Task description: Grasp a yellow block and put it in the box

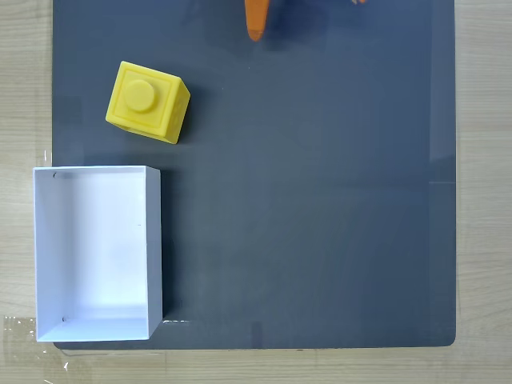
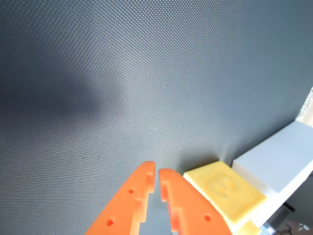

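Dark grey matting covers most of the counter (image 1: 320, 200), and pale wood shows at its left, right and near edges in the fixed view. On this mat sits the yellow block (image 1: 148, 102), in the far left part of the scene and turned a little, so its sides are not parallel with the mat edges. It stands upright with one round stud on top. It looks like hard, light plastic, stiff and rather smooth, so I judge it will not deform but may slip if it is pinched on a corner. The best hold is probably across two opposite flat sides, below the stud, with the wrist rotated to match the turned cube.

Just near of the block, close to it but apart, stands the box (image 1: 98, 252), white, open on top and with nothing in it. Its thin walls look light and could shift if they are bumped.

The claw (image 2: 157, 172) is narrow, its two orange fingers almost together and holding nothing. In the wrist view the block (image 2: 225, 188) lies just right of the fingertips, with the box (image 2: 283, 161) beyond it. Nothing stands between them, but the claw must open first.
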